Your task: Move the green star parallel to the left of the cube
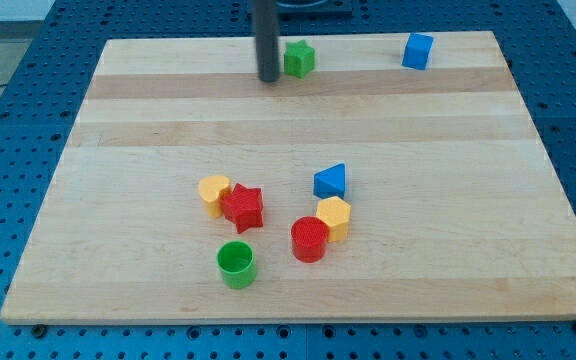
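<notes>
Rod tip (pixel 268 79) moving just left of the green star (pixel 299 59) near the bench's (pixel 118 200) top edge.
The blue cube (pixel 418 51) sits well apart to the view's right along that edge, bare wood between them. The upright rod carries no pincer and holds nothing; whether its tip touches the star is unclear.

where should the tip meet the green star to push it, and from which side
There is no claw, so push rather than grip. Set my tip against the green star on its flat face toward the view's left. It is already just left of that face, and the blue cube lies to the view's right in the same row.
</notes>
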You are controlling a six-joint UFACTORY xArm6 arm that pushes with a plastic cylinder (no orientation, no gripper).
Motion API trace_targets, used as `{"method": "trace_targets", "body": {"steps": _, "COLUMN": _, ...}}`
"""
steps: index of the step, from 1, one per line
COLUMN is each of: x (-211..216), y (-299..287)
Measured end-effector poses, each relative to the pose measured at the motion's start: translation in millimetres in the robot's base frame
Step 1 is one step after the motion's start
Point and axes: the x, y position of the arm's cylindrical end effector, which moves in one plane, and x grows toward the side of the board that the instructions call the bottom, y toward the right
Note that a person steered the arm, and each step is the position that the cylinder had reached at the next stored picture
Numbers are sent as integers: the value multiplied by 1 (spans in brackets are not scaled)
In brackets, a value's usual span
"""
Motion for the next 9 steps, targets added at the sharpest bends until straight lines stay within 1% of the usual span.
{"method": "trace_targets", "body": {"steps": 1, "x": -15, "y": -9}}
{"method": "trace_targets", "body": {"steps": 2, "x": -18, "y": 47}}
{"method": "trace_targets", "body": {"steps": 3, "x": -23, "y": 57}}
{"method": "trace_targets", "body": {"steps": 4, "x": -23, "y": 40}}
{"method": "trace_targets", "body": {"steps": 5, "x": -13, "y": 26}}
{"method": "trace_targets", "body": {"steps": 6, "x": -6, "y": 49}}
{"method": "trace_targets", "body": {"steps": 7, "x": 37, "y": 62}}
{"method": "trace_targets", "body": {"steps": 8, "x": 59, "y": 126}}
{"method": "trace_targets", "body": {"steps": 9, "x": 90, "y": 206}}
